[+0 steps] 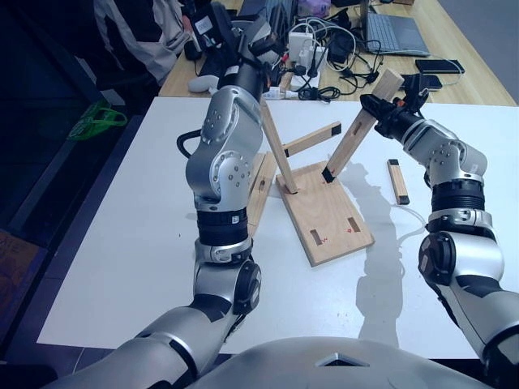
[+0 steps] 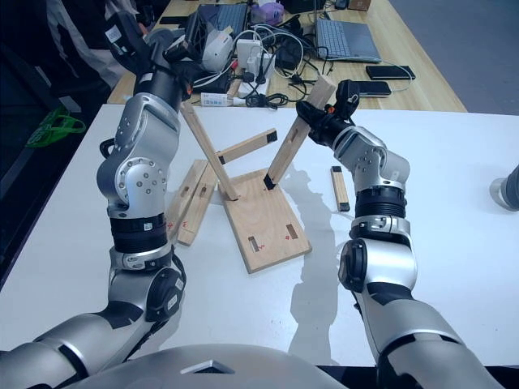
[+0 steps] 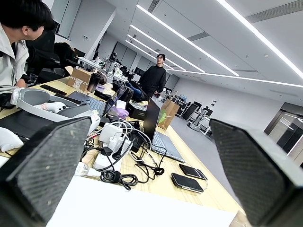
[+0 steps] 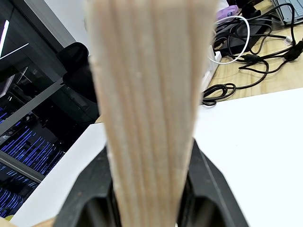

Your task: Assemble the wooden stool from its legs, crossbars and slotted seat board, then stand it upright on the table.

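The slotted seat board (image 1: 332, 212) lies flat mid-table. One leg (image 1: 277, 150) stands tilted in a far slot, with a crossbar (image 1: 312, 139) sticking out of it to the right. My right gripper (image 1: 375, 107) is shut on the upper part of a second leg (image 1: 350, 142), whose dark lower end rests at the board's far right slot. The same leg (image 4: 147, 109) is clamped between its fingers in the right wrist view. My left gripper (image 3: 150, 165) is raised beyond the first leg's top, open, with nothing between its pads (image 3: 42, 165). More wooden parts (image 1: 259, 188) lie left of the board.
A loose short crossbar (image 1: 397, 182) lies on the table right of the board. Behind the white table, a wooden desk (image 1: 454, 40) carries laptops, phones, a power strip and tangled cables. A grey object (image 2: 507, 190) sits at the table's far right.
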Robot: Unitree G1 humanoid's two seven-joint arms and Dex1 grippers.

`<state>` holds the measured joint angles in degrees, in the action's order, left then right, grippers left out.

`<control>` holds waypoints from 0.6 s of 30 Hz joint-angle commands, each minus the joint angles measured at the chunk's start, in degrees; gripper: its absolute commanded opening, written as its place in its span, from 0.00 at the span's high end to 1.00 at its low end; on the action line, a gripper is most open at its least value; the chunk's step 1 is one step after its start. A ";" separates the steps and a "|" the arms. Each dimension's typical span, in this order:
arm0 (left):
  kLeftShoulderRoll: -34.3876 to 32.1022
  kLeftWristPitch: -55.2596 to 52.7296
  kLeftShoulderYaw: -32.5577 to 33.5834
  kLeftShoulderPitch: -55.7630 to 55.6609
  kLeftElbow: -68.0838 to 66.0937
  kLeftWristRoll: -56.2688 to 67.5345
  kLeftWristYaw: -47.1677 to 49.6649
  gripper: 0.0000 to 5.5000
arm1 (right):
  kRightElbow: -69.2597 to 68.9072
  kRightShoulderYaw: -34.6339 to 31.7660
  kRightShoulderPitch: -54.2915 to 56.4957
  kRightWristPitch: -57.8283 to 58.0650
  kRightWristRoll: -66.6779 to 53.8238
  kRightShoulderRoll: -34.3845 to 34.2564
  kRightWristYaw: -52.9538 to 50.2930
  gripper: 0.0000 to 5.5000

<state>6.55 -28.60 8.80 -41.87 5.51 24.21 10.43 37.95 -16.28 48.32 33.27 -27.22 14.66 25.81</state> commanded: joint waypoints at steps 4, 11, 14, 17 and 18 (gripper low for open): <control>0.47 0.02 -0.12 0.18 -0.19 -0.37 0.12 0.16 | -1.37 3.24 -1.11 0.25 3.23 1.25 -0.14 0.82; 0.32 -0.01 -0.01 0.39 0.15 -0.42 0.22 0.16 | -2.12 8.25 -2.26 0.68 7.38 1.26 -2.02 0.82; 0.34 0.01 -0.04 0.27 0.04 -0.44 0.20 0.16 | -2.85 9.95 -2.56 1.12 8.18 1.25 -1.58 0.82; 0.41 0.09 -0.07 0.19 -0.06 -0.48 0.23 0.16 | -3.50 11.40 -2.72 1.37 8.57 1.25 -1.06 0.82; 0.43 0.11 -0.10 0.15 -0.09 -0.49 0.23 0.16 | -3.62 11.69 -2.78 1.41 8.64 1.32 -0.94 0.82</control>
<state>6.55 -28.48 8.88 -41.86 5.51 24.19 10.45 33.11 -6.33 48.33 32.68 -21.98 14.81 25.62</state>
